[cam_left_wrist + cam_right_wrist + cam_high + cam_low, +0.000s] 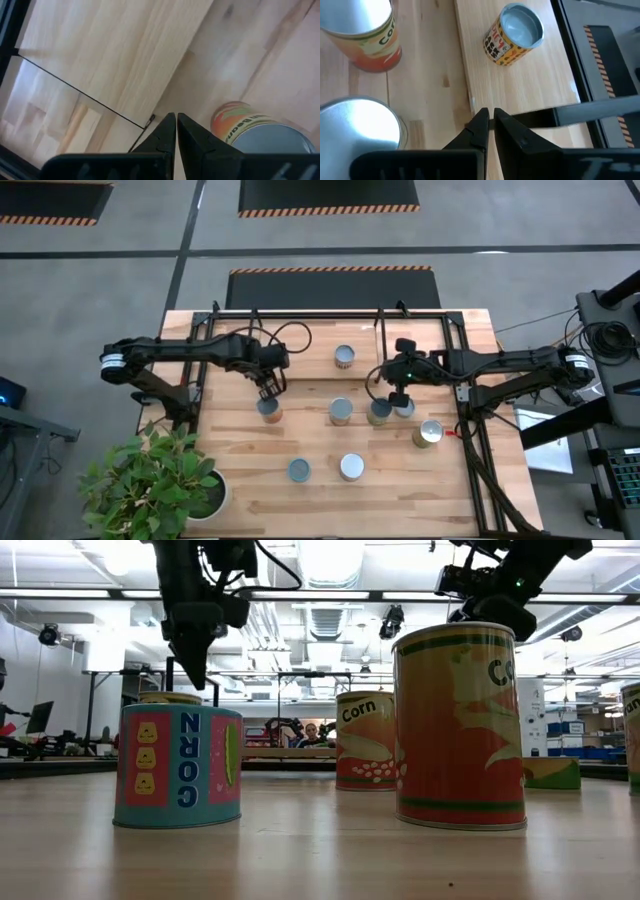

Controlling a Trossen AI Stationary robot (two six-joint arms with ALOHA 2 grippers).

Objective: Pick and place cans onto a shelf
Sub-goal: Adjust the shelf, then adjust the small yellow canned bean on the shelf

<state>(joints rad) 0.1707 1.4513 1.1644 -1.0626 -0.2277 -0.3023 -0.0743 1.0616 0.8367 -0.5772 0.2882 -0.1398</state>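
Cans [341, 412] stand loose on the table, one [344, 357] already on the shelf [305, 343]. Left gripper [270, 387], fingers together, hangs over a can [268, 409]; right gripper [397, 396], likewise together and empty, poises above another [379, 412].

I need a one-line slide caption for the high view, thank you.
Seven cans on the wooden table, one on the shelf; both grippers, left and right, shut.

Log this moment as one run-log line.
left tool: shut, empty, above a can | right tool: shut, empty, over cans | shelf: one can
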